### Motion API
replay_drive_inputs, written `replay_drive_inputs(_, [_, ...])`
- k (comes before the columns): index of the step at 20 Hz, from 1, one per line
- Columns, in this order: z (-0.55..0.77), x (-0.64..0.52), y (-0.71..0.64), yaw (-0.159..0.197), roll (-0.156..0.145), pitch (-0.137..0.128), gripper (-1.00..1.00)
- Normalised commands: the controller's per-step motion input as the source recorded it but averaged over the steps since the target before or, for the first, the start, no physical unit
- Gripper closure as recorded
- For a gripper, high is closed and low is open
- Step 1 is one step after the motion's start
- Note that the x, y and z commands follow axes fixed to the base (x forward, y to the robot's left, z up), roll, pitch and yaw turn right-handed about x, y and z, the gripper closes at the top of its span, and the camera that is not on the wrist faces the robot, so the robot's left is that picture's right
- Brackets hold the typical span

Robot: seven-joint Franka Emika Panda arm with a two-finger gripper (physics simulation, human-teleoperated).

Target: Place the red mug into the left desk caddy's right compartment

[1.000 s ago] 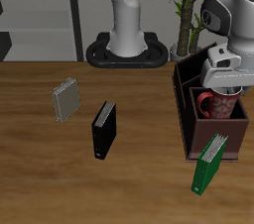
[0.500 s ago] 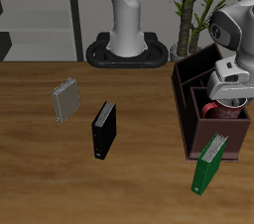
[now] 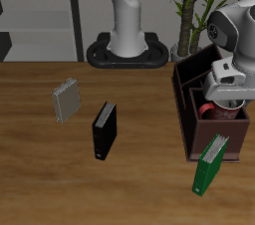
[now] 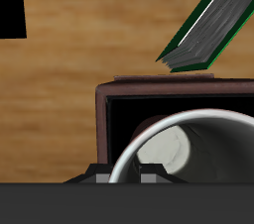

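The red mug [image 3: 221, 112] stands low inside the left desk caddy [image 3: 189, 121], in the squarish right compartment at its low-walled end. My gripper [image 3: 226, 98] is right over it, and its fingers seem shut on the mug's rim. In the wrist view the mug's white inside [image 4: 171, 155] fills the space just under the gripper [image 4: 121, 176], framed by the caddy's dark brown wall [image 4: 101, 119]. The mug's foot is hidden.
A green book [image 3: 210, 162] [image 4: 208, 30] stands by the caddy's front end. A black book [image 3: 104, 129] and a grey book [image 3: 66, 100] stand on the table farther off. A potted plant [image 3: 189, 10] is behind the caddy.
The gripper came down with the mug from above the caddy into the compartment. Over the last half second it has hardly moved.
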Motion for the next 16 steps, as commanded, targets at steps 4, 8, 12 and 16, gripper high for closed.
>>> replay_drive_inputs(4, [-0.10, 0.07, -0.19, -0.055, 0.014, 0.062, -1.00])
replay_drive_inputs(8, [0.03, 0.04, -0.31, -0.079, -0.036, 0.031, -1.00])
replay_drive_inputs(12, [0.12, -0.06, -0.14, -0.029, -0.011, -0.011, -1.00])
replay_drive_inputs(16, [0.14, -0.05, -0.12, -0.003, -0.013, -0.021, -1.00])
